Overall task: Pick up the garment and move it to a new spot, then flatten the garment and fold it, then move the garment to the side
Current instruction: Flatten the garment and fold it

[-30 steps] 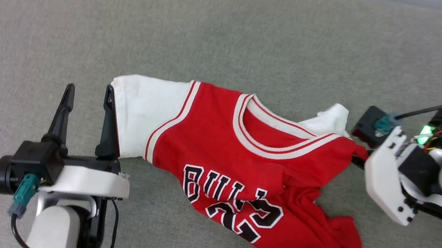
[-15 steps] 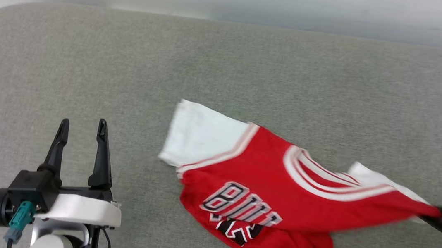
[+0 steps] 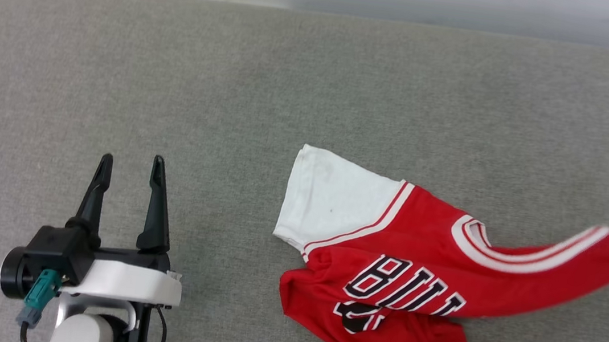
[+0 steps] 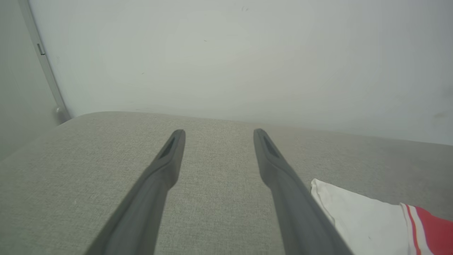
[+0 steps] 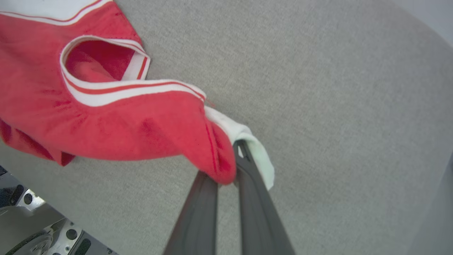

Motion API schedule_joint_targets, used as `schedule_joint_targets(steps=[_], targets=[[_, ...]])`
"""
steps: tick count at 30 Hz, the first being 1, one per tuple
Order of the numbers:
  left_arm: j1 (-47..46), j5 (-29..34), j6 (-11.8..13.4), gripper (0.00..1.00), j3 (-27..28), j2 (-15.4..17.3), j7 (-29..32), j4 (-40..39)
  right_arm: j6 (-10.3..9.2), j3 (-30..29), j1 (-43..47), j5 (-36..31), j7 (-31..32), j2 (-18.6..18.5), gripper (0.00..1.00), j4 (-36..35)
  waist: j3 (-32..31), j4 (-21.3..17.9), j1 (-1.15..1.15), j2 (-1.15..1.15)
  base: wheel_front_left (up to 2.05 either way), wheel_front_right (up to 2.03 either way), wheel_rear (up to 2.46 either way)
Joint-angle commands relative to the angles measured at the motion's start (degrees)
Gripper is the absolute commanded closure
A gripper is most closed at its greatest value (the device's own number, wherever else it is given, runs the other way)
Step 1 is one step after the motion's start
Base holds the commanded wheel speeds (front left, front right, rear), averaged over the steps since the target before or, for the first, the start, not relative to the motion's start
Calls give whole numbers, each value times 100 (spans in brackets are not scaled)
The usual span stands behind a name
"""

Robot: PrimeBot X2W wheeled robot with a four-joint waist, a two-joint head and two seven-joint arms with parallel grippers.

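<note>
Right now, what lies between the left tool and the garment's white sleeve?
Only bare grey cushion; the head view shows the open left tool apart from the garment, nothing between.

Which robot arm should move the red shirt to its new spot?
Right. The right gripper is shut on the shoulder of the shirt, which looks pulled taut that way. The left gripper is open and apart from the shirt.

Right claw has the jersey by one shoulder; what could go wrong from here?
The right claw pinches only a small tip of the garment at the shoulder, so it may slip out under a pull. The body is bunched below the lettering; dragging may crumple it more. The open left claw, apart from it, gives no support.
</note>
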Motion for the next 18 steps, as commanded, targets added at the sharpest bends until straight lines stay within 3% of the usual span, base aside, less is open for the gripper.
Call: schedule_joint_targets(steps=[1, 9, 13, 18], targets=[[-147, -37, -25, 0, -33, -1, -15, 17, -4, -204, -305, -167, 171, 254, 100, 130, 205, 147, 0, 0, 0, 0, 0], [-534, -145, 12, 0, -255, -1, -15, -15, -4, -607, -1790, -1352, 1333, 1714, 100, 1202, 803, 509, 0, 0, 0, 0, 0], [-704, -220, 33, 0, -364, -2, -15, -18, -4, -590, -2322, -1956, 1482, 2443, 100, 1934, 1013, 645, 0, 0, 0, 0, 0], [-825, -273, 65, 0, -421, -1, -15, -26, -4, -341, -2494, -2508, 1369, 3092, 100, 2704, 1162, 725, 0, 0, 0, 0, 0]])
